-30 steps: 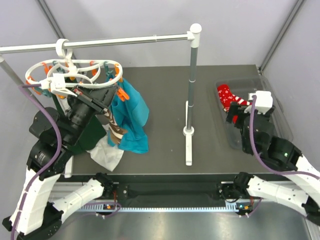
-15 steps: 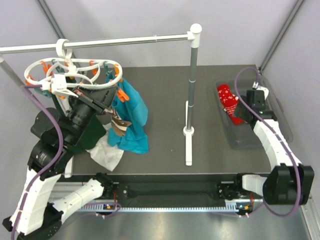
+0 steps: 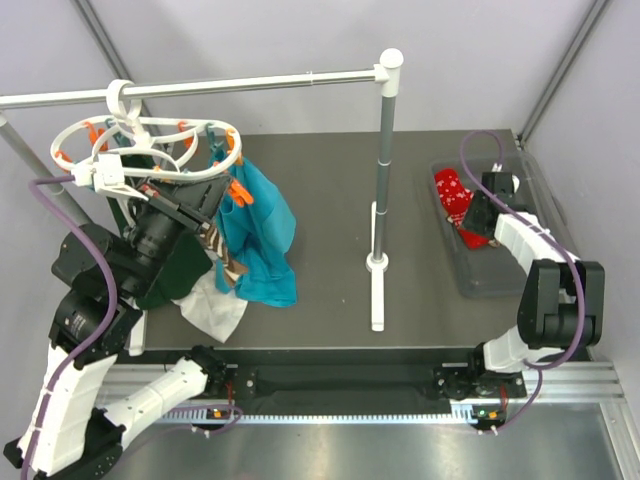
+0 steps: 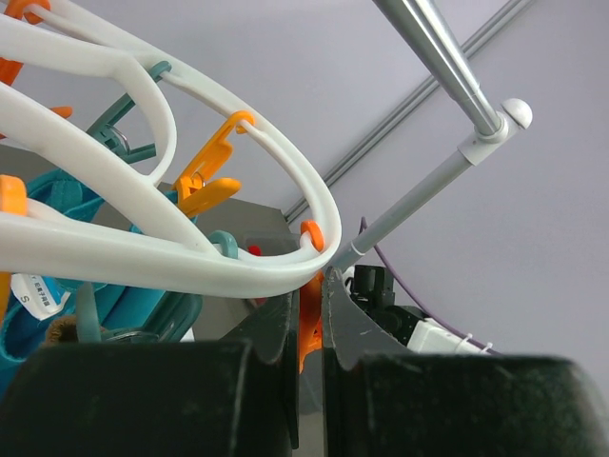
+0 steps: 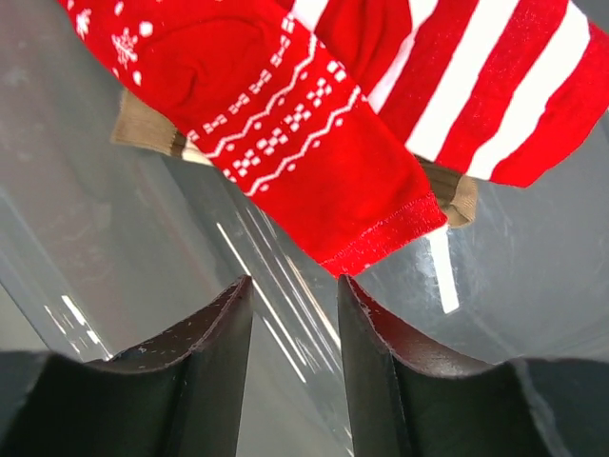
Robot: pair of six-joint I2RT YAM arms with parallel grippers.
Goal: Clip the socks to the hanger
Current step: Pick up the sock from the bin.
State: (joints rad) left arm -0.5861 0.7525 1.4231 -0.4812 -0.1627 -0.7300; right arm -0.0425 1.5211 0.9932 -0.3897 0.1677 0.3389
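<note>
We see the table (image 3: 330,190) only in part: cloths and the left arm cover its left end. The rail (image 3: 250,82) runs out of frame on the left. The teal garment (image 3: 265,230) hangs from the hanger (image 3: 232,150), and the left gripper hides the upper part of the brown sock (image 3: 225,255) in front of it. How that sock is fastened we cannot tell. In the clear bin (image 3: 495,280) at the right, the red socks (image 3: 455,195) lie on top. Of the brown sock (image 5: 143,129) beneath them we see only edges in the right wrist view.

The left gripper (image 4: 306,314) is up under the hanger's ring (image 4: 190,257), its fingers pressed together on an orange pin (image 4: 309,328). The lower part of that pin is hidden between them. The right gripper (image 5: 290,295) hovers just short of a red sock's cuff (image 5: 381,233), its fingers apart with nothing between them.

A second ago the right gripper sat higher and nearer us over the bin. Now it is down at the socks, with its jaws narrower than they were. The hanger has swung a little to the left.

A white tag (image 4: 33,295) on the teal cloth carries print too small for us to read.
</note>
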